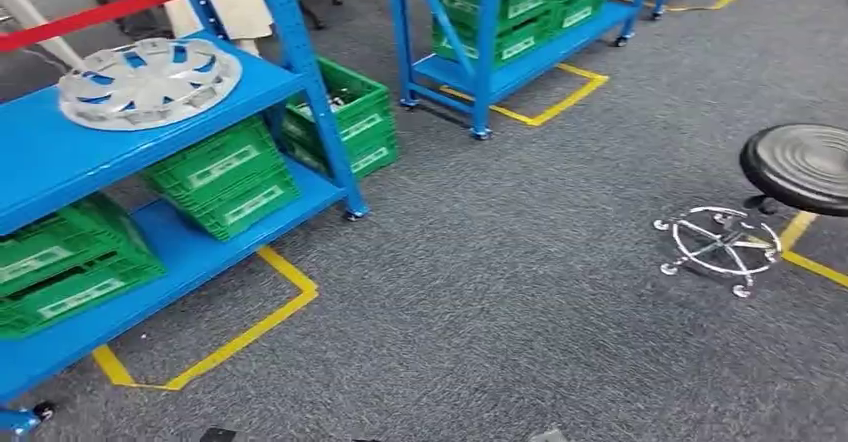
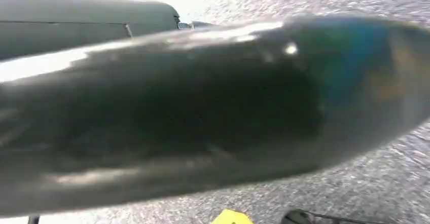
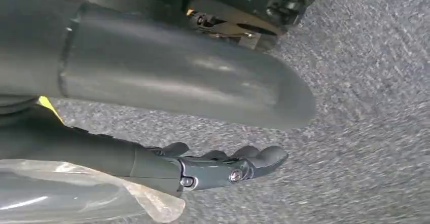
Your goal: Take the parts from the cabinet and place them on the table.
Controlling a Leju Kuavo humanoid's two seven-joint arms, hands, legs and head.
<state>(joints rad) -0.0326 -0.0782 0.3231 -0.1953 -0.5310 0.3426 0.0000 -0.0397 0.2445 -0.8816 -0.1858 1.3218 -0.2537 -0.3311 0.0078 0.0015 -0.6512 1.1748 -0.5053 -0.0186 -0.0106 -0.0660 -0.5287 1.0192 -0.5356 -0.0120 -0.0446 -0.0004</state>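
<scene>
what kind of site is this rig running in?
Most likely a warehouse or factory parts-storage area: blue steel racks holding green plastic crates, yellow tape bay markings on grey carpet, and a wheel cover lying on the near rack's shelf.

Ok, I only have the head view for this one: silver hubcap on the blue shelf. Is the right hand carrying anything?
Observer: No. In the right wrist view the right hand hangs over grey carpet, fingers stretched out, nothing in them.
Operator: And the left hand?
Observer: I cannot tell. The left wrist view has a blurred dark shape close to the lens, with carpet behind it.
Operator: Anything else by the right hand?
Observer: A clear plastic wrap lies beside its wrist.
</scene>
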